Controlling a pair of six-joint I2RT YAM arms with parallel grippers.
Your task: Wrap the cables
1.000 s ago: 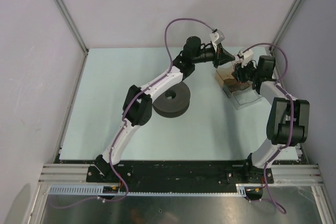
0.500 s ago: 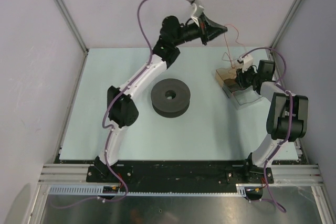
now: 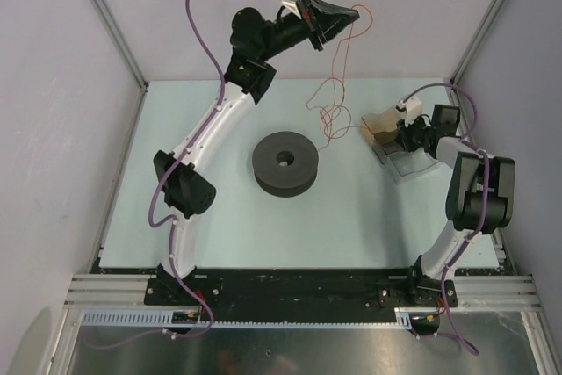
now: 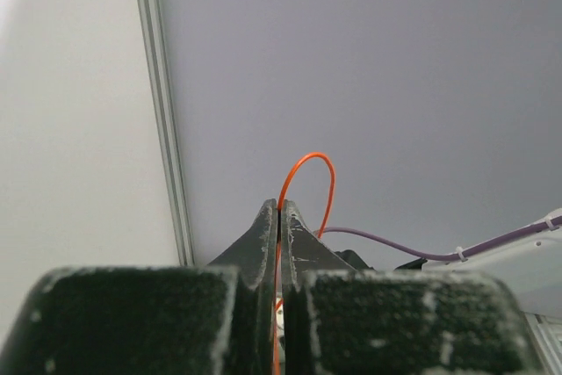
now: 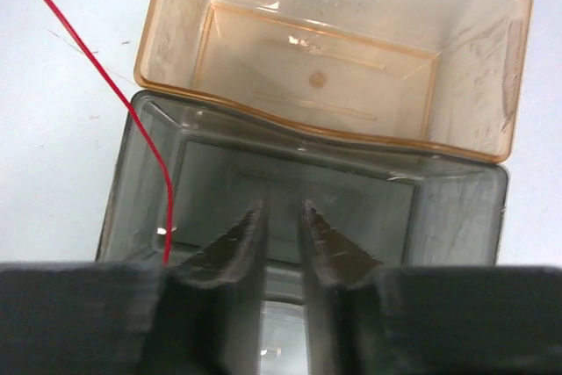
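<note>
On the pale table (image 3: 193, 217), a black spool (image 3: 299, 177) lies flat near the middle, well apart from both grippers and with a strand of wire reaching its edge.

To the right, the right gripper (image 3: 404, 136) hangs low over three small open bins set side by side at the table's right edge. The right wrist view shows its fingers (image 5: 241, 234) parted by only a narrow gap, with nothing between them, pointing into the middle clear grey bin (image 5: 132, 164). An orange-tinted bin (image 5: 176, 32) sits touching it on the far side. The bins look empty, apart from the fingers reaching into the grey one.

The cable (image 3: 332, 116), a hair-thin red-orange wire, lies in loose curls on the table between the spool and the bins. One strand runs right toward the bins. In the right wrist view the wire (image 5: 168, 217) crosses the grey bin's left rim and drops beside the gripper's left finger; where it ends is hidden behind the gripper body.

From the curls the wire climbs to the left gripper (image 3: 351, 15), held high above the table's far edge against the back wall. The left wrist view shows the left gripper (image 4: 279, 210) closed tight on the wire, with a small loop (image 4: 307, 156) arching out past the tips.
</note>
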